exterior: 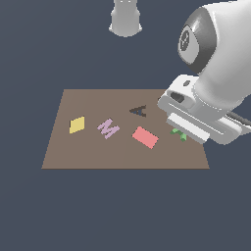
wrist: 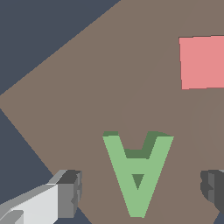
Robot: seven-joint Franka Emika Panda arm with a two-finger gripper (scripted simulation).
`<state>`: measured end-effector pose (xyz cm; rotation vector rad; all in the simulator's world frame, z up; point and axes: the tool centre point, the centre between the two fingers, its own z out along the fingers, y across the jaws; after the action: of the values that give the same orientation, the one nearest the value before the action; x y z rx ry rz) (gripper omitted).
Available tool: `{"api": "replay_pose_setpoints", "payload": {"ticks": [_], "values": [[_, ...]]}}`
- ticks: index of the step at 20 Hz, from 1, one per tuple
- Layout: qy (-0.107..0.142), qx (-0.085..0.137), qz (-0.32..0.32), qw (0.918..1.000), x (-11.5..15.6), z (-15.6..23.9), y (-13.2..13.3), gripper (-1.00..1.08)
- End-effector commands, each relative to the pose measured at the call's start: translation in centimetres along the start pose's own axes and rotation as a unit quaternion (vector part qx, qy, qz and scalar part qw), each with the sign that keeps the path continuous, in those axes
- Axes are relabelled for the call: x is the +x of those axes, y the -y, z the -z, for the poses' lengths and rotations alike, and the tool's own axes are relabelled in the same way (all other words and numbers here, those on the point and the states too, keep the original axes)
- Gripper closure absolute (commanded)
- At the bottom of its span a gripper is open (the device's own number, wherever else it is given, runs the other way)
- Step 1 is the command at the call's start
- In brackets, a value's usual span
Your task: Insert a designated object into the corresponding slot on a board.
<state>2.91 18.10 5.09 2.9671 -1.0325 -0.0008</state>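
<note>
- Flat brown board (exterior: 88, 152) on a plain dark blue-grey tabletop (exterior: 122, 211).
- Claw (wrist: 142, 189) spread open, straddling green A (wrist: 137, 175), apart from it.

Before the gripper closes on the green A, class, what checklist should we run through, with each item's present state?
1. Gripper open: ok, one finger stands on each side, apart.
2. Green A between the fingers: ok in the wrist view, roughly centred.
3. Fingers touching the A: not yet, gaps show on both sides.
4. Gripper low enough to grasp: cannot tell; in the exterior view the arm hides most of the A.
5. A-shaped slot free: ok, dark and unfilled on the board.
6. Red rectangle clear of the grasp: ok, it lies apart from the A.
</note>
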Motion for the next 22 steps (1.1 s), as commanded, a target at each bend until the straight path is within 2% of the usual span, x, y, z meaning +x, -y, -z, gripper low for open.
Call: {"api": "replay_pose_setpoints", "payload": {"ticks": [1, 15, 16, 22], "values": [[0.0, 0.0, -0.005, 1.0, 0.1, -0.1, 0.2, -0.92], [0.0, 0.0, -0.005, 1.0, 0.1, -2.1, 0.2, -0.92], [0.0, 0.0, -0.005, 1.0, 0.1, -2.1, 0.2, 1.08], [0.0, 0.0, -0.005, 1.0, 0.1, -2.1, 0.2, 1.08]]}}
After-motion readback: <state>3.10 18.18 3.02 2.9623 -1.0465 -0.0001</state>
